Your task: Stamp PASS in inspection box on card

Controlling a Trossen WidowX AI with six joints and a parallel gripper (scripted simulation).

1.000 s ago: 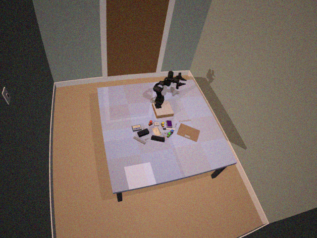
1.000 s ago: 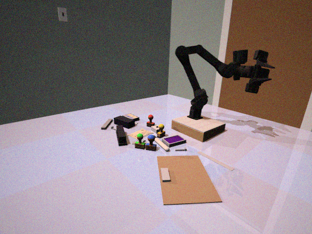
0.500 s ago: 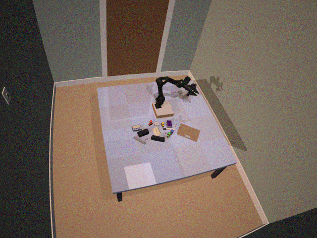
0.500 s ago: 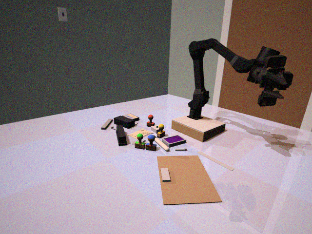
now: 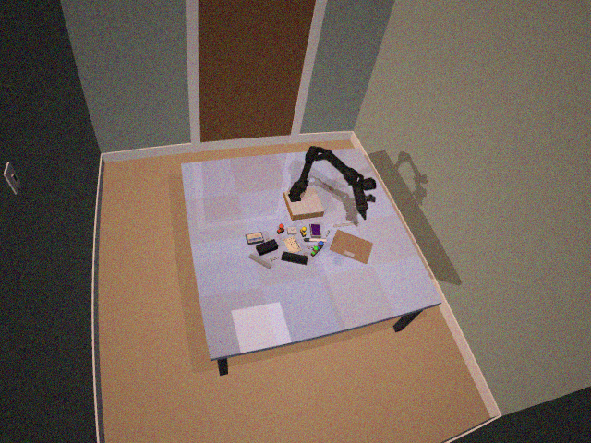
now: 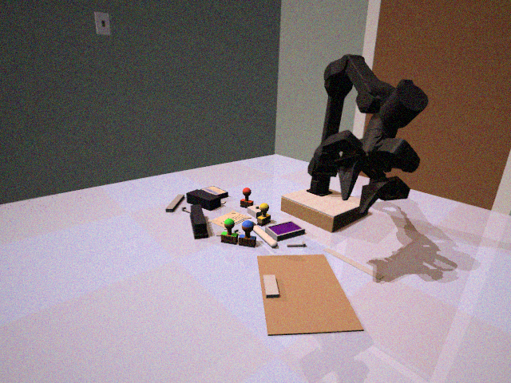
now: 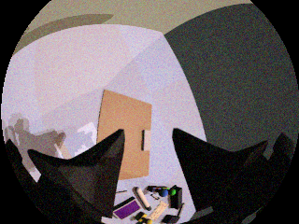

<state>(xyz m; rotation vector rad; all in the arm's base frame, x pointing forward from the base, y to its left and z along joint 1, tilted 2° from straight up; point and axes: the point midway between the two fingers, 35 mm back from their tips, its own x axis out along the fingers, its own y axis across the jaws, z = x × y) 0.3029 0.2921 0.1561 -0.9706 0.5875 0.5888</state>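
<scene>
My gripper [image 5: 364, 215] [image 6: 354, 204] [image 7: 149, 133] is open and empty, high above the bench on the right of the base. Four ball-handled stamps stand on the bench: red [image 5: 281, 226] [image 6: 247, 191], yellow [image 5: 303, 229] [image 6: 263, 207], green [image 5: 316, 248] [image 6: 228, 223] [image 7: 173, 192] and blue [image 5: 320, 243] [image 6: 247, 226] [image 7: 164, 192]. Their lettering cannot be read. The purple ink pad [image 5: 315, 230] [image 6: 284, 229] [image 7: 127, 209] lies open near the base. The cream card [image 5: 292, 245] [image 6: 231, 217] lies among the stamps; its box and any print are too small to tell.
A brown board [image 5: 350, 245] [image 6: 307, 297] [image 7: 126, 136] carries a pale block [image 6: 271, 285]. Two black blocks [image 5: 266, 246] [image 5: 294, 257] stand beside the card. A pale rod [image 6: 264, 235] lies near the pad, and a tan-topped case [image 5: 254, 237] [image 6: 214, 191] lies beyond the card.
</scene>
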